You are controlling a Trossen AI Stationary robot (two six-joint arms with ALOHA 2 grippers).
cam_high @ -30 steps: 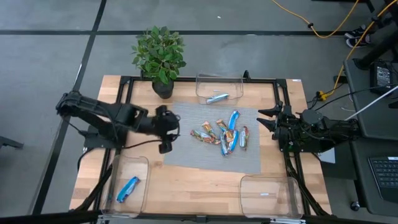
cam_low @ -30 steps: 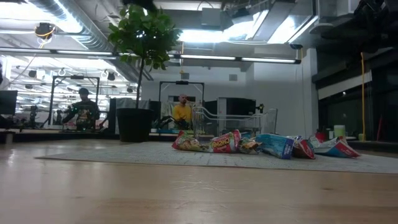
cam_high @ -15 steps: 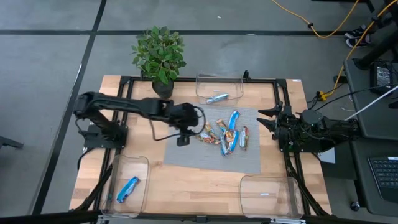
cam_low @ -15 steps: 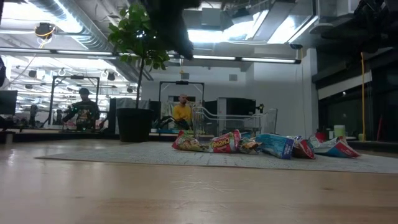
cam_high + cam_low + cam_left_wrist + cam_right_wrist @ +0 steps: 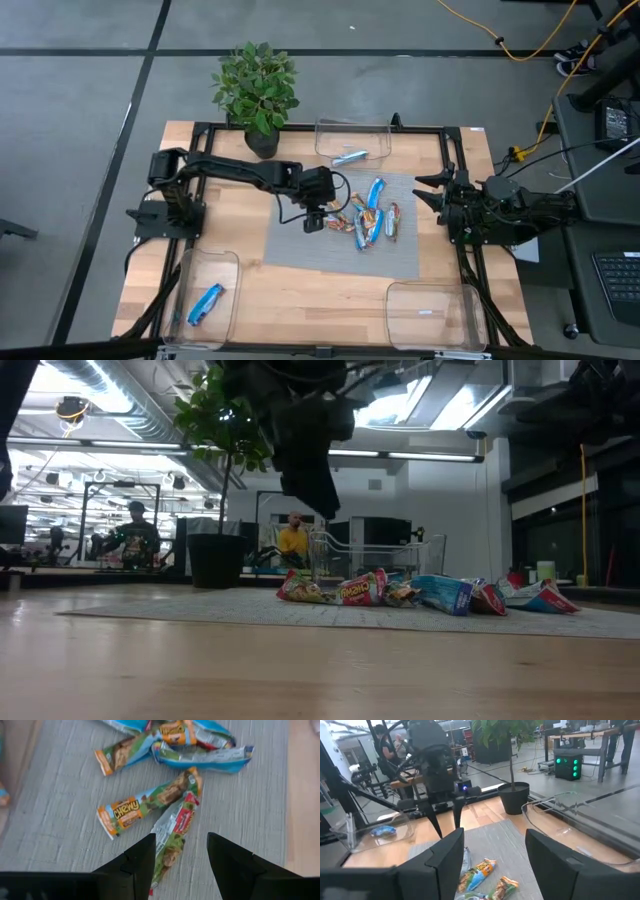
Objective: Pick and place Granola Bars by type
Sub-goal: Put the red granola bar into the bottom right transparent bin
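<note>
Several granola bars (image 5: 362, 216) lie in a loose pile on the grey mat: blue, orange-red and silver wrappers. My left gripper (image 5: 325, 207) hangs open above the pile's left end, clear of the mat in the low view (image 5: 318, 480). In the left wrist view its open gripper (image 5: 181, 840) stands over a silver-and-red bar (image 5: 175, 832), with an orange bar (image 5: 145, 805) beside it and blue bars (image 5: 205, 757) farther on. My right gripper (image 5: 422, 191) waits open at the table's right edge, as the right wrist view (image 5: 494, 837) also shows.
Three clear bins stand on the table: a far one (image 5: 352, 128) holding a silver bar (image 5: 348, 157), a near-left one (image 5: 225, 262) holding a blue bar (image 5: 205, 303), and a near-right one (image 5: 400, 300). A potted plant (image 5: 257, 92) stands at the far edge.
My left arm has swung toward the table's right, from left of the mat to the left end of the bar pile, and has come down lower over the mat. The bars have not moved.
</note>
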